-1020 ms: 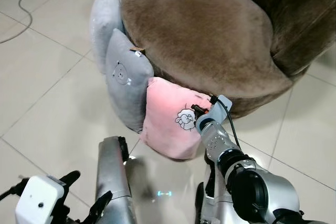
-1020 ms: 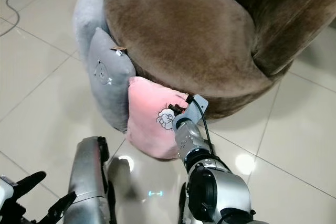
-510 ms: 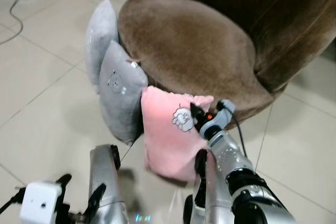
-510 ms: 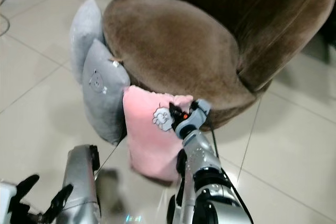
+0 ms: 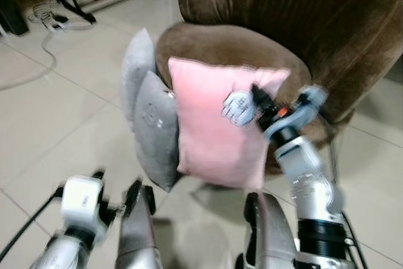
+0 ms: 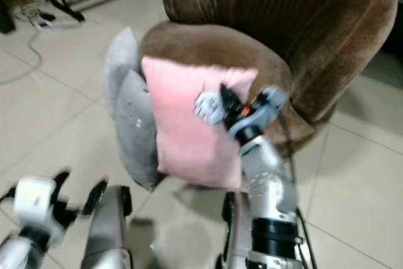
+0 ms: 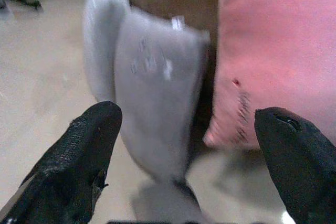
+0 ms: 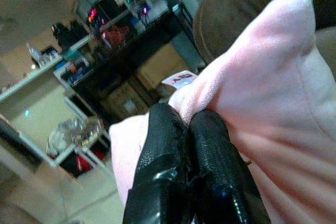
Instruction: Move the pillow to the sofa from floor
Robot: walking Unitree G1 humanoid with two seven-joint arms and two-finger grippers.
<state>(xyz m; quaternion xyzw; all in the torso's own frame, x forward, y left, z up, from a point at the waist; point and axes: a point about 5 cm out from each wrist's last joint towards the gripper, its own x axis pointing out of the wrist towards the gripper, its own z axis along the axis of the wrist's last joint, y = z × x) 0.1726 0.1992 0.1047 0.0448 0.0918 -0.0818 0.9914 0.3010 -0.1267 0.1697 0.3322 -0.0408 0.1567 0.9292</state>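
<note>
A pink pillow (image 5: 214, 130) with a small white cartoon patch hangs in the air in front of the brown sofa seat (image 5: 252, 45), its bottom edge off the floor. My right gripper (image 5: 258, 99) is shut on the pillow's upper right edge; in the right wrist view the two black fingers (image 8: 181, 171) pinch the pink fabric (image 8: 273, 103). My left gripper (image 7: 189, 145) is low at the left, open and empty, with its fingers (image 7: 79, 150) spread before the grey pillows and the pink one (image 7: 268, 51).
Two grey pillows (image 5: 154, 127) lean against the sofa's left front on the tiled floor (image 5: 56, 124). The sofa's tall brown backrest (image 5: 302, 11) curves behind the seat. Cables (image 5: 47, 36) and stand legs lie at the far left. Bare tiles spread left and right of the sofa.
My right gripper has lifted the pink pillow off the floor up to the height of the seat. The camera has tilted up and the views are blurred.
</note>
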